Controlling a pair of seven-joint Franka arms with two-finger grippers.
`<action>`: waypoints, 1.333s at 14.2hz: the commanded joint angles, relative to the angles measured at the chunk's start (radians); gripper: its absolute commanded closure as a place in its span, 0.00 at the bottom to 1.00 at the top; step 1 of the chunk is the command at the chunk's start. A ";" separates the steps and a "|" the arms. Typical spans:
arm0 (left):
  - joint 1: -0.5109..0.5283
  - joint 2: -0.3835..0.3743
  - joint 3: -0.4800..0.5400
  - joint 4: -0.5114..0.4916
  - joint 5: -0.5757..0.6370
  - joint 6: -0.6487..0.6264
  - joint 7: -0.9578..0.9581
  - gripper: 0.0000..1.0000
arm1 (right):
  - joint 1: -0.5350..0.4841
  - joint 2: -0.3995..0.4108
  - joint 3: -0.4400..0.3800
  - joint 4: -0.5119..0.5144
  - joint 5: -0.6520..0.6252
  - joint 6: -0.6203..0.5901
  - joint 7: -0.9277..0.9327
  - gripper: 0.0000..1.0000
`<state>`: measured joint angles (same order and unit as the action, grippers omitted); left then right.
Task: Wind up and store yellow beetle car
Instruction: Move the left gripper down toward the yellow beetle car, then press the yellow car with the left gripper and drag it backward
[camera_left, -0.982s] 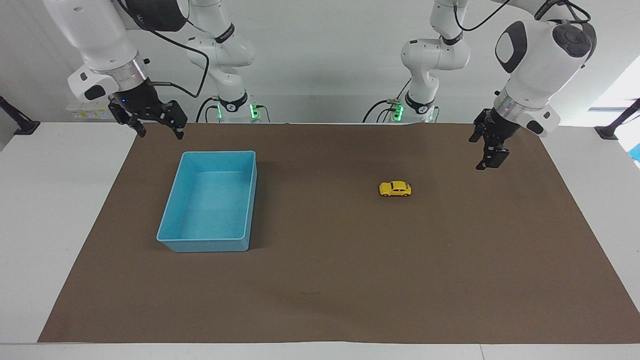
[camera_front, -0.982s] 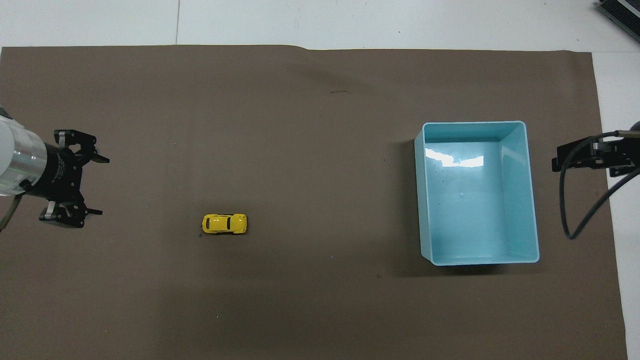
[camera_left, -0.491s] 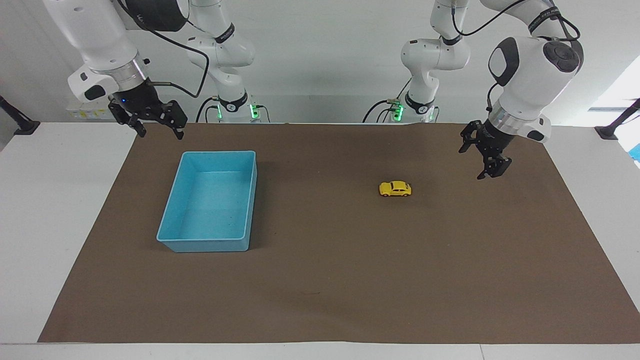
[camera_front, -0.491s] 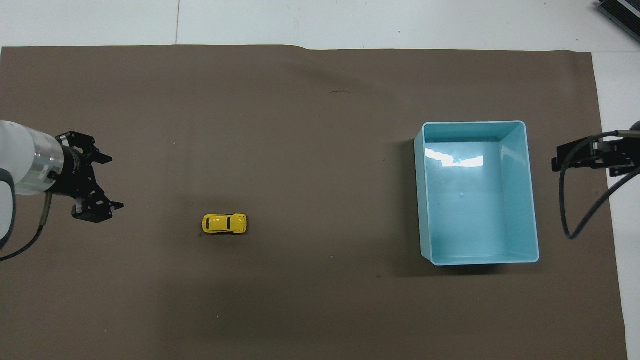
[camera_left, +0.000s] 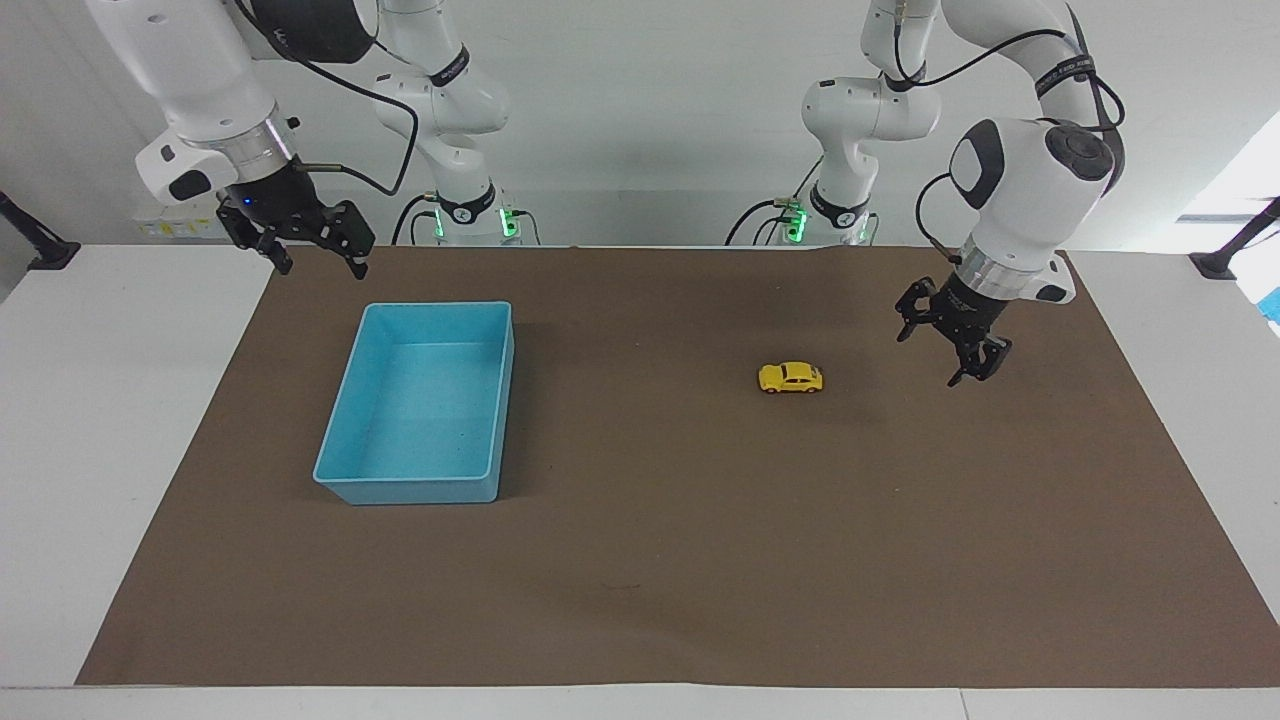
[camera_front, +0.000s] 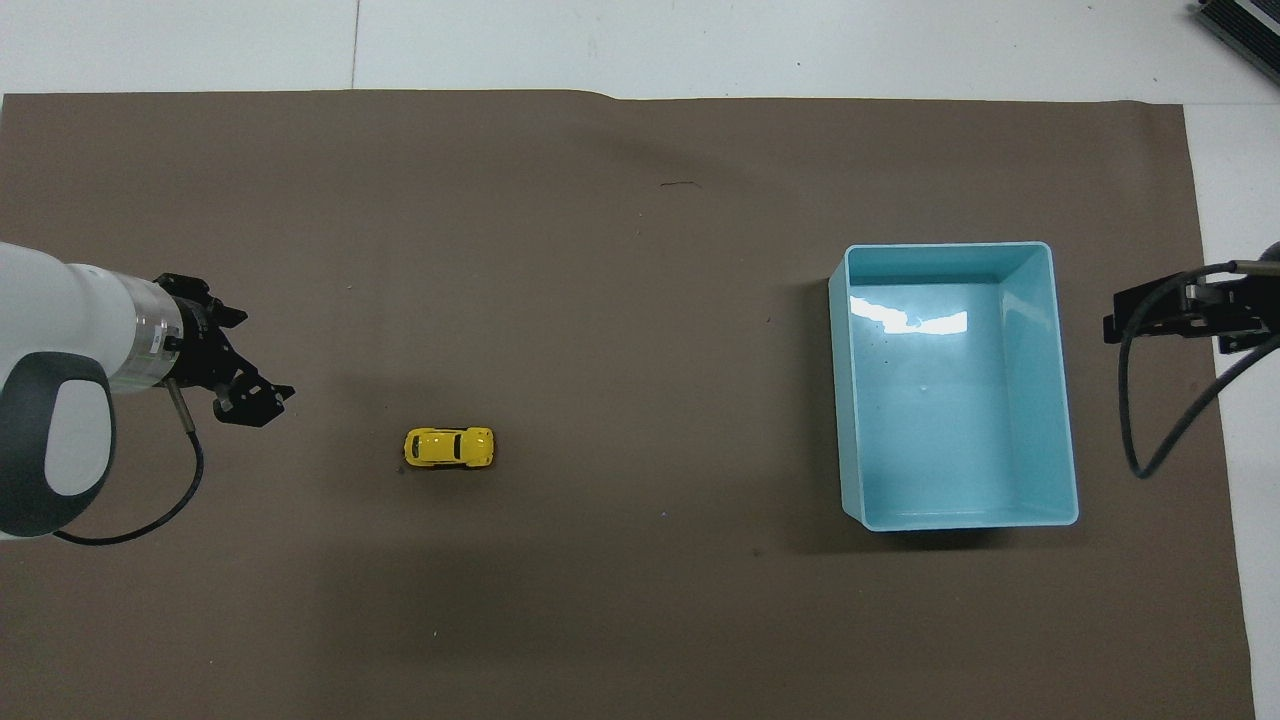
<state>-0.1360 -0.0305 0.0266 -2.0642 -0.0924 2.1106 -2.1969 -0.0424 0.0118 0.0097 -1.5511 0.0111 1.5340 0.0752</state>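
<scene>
From the facing view, the car is sitting on its wheels on the brown mat, a flat, dull, paper-like sheet that is covering most of the white desk. The car is small, glossy and yellow, with a rounded humped body and dark windows; its long axis is running along the desk's length, from one arm's end toward the other, though which end is the nose I cannot tell. It is lying toward the left arm's end, well apart from the bin, a smooth light-blue plastic box, rectangular and open-topped, that is resting toward the right arm's end. The left claw is hanging over bare mat near the car, fingers spread apart and gripping nothing. The right claw is waiting over the mat's edge by the bin's corner nearest the robots, fingers likewise apart. From overhead, the car is showing its oval outline and shiny roof, its length again pointing toward the bin, whose slick floor is catching a bright reflection. The left claw is reaching in beside the car with prongs parted; the right claw is showing only black bracket and cable past the bin.
</scene>
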 joint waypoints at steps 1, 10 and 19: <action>-0.066 0.068 0.015 -0.017 -0.010 0.077 -0.098 0.00 | -0.011 0.002 0.012 0.006 0.003 -0.006 -0.003 0.00; -0.213 0.133 0.013 -0.123 -0.010 0.174 -0.161 0.00 | -0.011 0.002 0.012 0.006 0.003 -0.008 -0.003 0.00; -0.407 0.023 0.010 -0.290 -0.010 0.202 0.089 0.00 | -0.011 0.002 0.012 0.006 0.003 -0.008 -0.003 0.00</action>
<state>-0.5160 0.0813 0.0169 -2.2312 -0.0928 2.2653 -2.1566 -0.0424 0.0118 0.0097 -1.5512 0.0111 1.5340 0.0752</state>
